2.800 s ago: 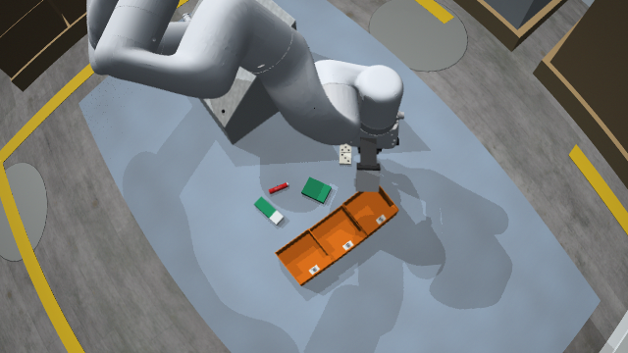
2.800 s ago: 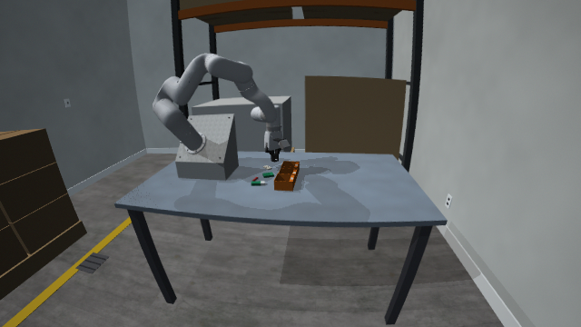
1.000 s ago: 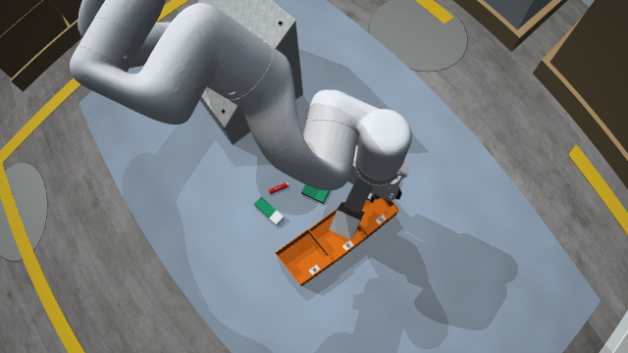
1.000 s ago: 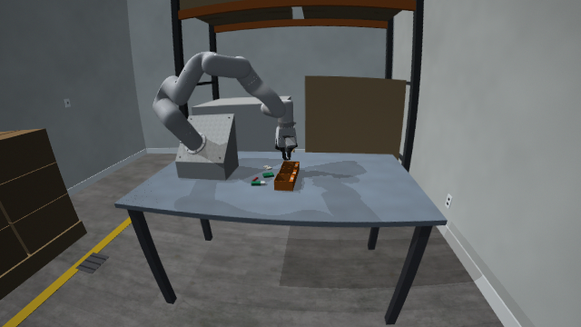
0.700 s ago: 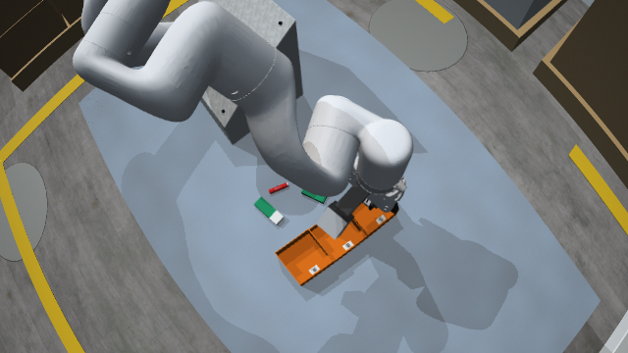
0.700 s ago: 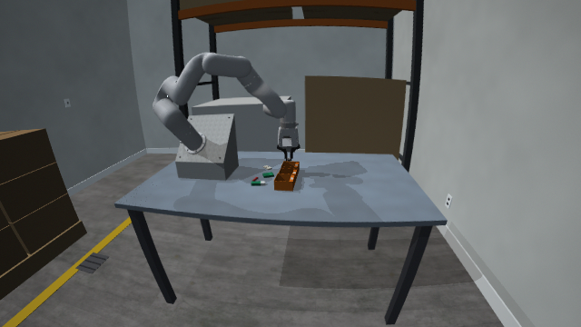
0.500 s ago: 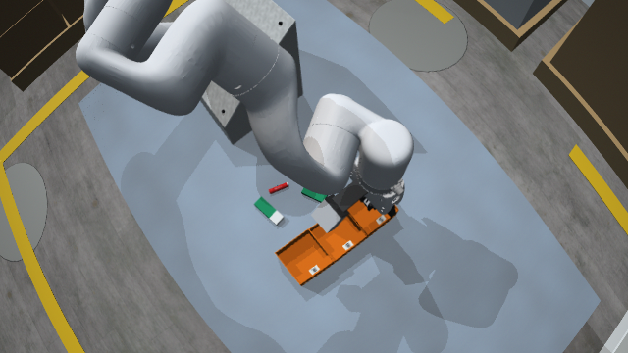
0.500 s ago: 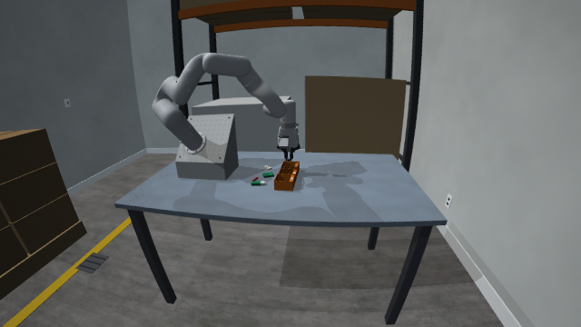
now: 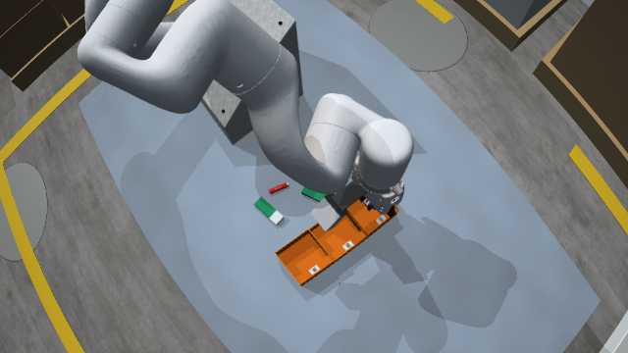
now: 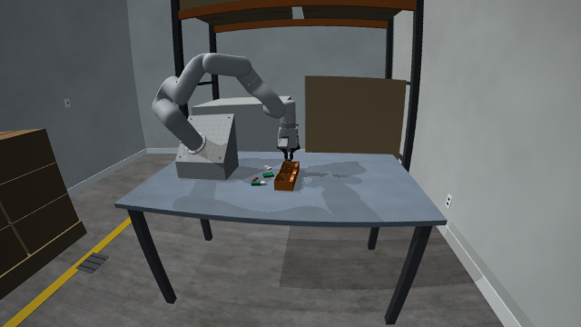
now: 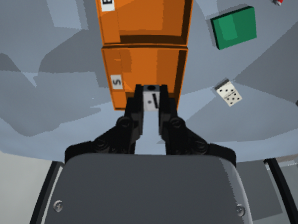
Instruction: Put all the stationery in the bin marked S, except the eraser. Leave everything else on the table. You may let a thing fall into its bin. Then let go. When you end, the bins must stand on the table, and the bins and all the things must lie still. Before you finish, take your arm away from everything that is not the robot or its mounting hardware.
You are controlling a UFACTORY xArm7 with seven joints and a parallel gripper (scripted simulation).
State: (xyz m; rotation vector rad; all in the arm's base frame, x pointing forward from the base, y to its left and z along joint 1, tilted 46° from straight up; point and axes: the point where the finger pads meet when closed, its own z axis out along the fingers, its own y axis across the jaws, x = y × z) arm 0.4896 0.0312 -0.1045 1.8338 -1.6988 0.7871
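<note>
Three orange bins stand in a row on the table. The end bin marked S (image 11: 143, 72) lies right under my gripper (image 11: 151, 95), next to the bin marked B. My gripper is shut on a small pale flat thing with a dark mark (image 11: 152, 112) and holds it above the S bin's near edge. In the top view the wrist hides the fingers over the S bin (image 9: 373, 216). A red marker (image 9: 279, 187), a green block (image 9: 313, 194) and a green-and-white eraser (image 9: 269, 211) lie on the table to the left of the bins.
A white domino (image 11: 229, 94) lies on the table beside the S bin, near the green block (image 11: 234, 27). The arm's grey base block (image 10: 206, 145) stands at the table's back left. A brown board (image 10: 354, 115) stands behind the table.
</note>
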